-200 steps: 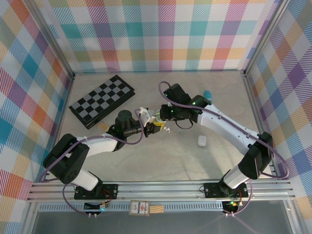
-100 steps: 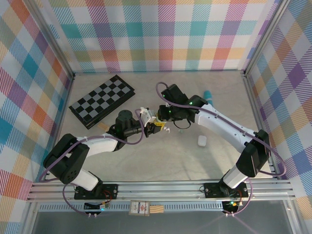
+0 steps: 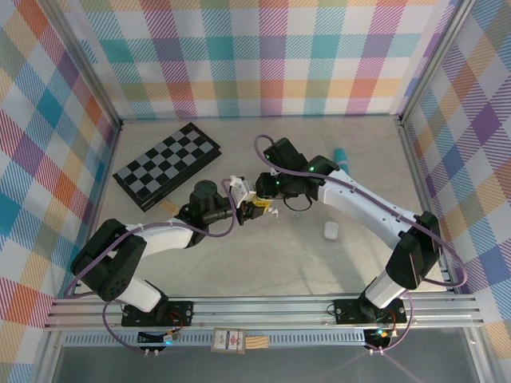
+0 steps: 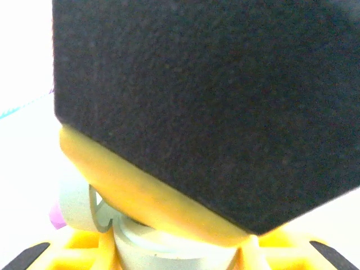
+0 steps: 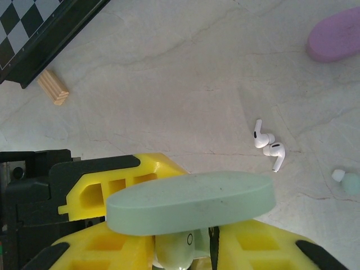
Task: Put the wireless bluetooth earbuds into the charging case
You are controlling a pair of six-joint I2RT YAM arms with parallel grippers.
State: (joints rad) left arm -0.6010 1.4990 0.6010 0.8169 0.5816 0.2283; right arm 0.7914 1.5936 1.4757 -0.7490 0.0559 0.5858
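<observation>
**A:** Where do things stand?

**B:** Mid-surface, the left fingers (image 5: 101, 188) grasp the pale green case (image 5: 191, 209) with its lid up. The right fingers (image 5: 264, 243) look partly open around a pale green earbud (image 5: 175, 252) just under that lid, at the case's mouth.

**A:** What's in the containers?

**B:** The green case's wells are hidden. The purple case (image 5: 336, 37) lies shut, so I can't see its contents. The white case (image 3: 330, 230), to the right and nearer, is too small to tell. Two white earbuds (image 5: 269, 145) lie loose on the surface (image 5: 169, 84), touching each other.

**A:** What could go wrong?

**B:** The bud is tiny and glossy. Going in tilted, it could catch on the rim or pop out of the pinch. Both sets of fingers are crowded together, so a hard push might twist the case or knock the lid down.
</observation>
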